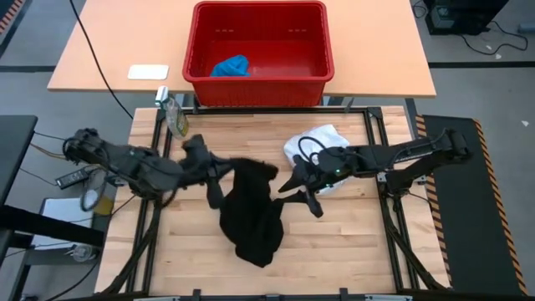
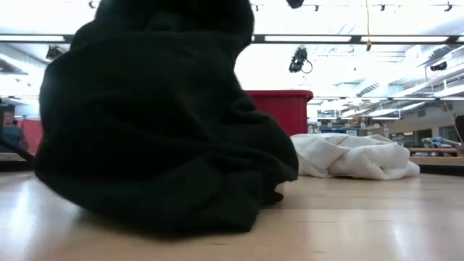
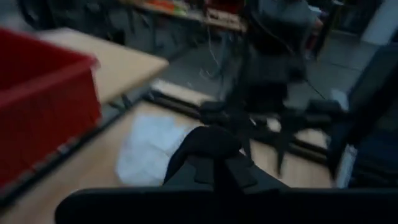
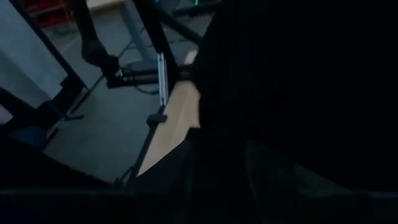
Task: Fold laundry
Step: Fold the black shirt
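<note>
The red basket [image 1: 259,79] is sitting beyond the table, the blue garment [image 1: 231,66] inside. The black garment [image 1: 251,213] is hanging mid-table between both arms, beside the white garment [image 1: 322,144]. The left gripper [image 1: 219,167] is pinching it shut; the right gripper [image 1: 294,186] is half-closed on its other edge. Uneven pulling could be slipping cloth free.

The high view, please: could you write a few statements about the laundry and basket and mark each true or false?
1. The blue garment lies in the red basket. True.
2. The white garment is in the basket. False: it lies on the table, by the right arm.
3. The black garment is neatly folded. False: it is bunched, with both grippers at it.
4. The left gripper is shut. True.
</note>
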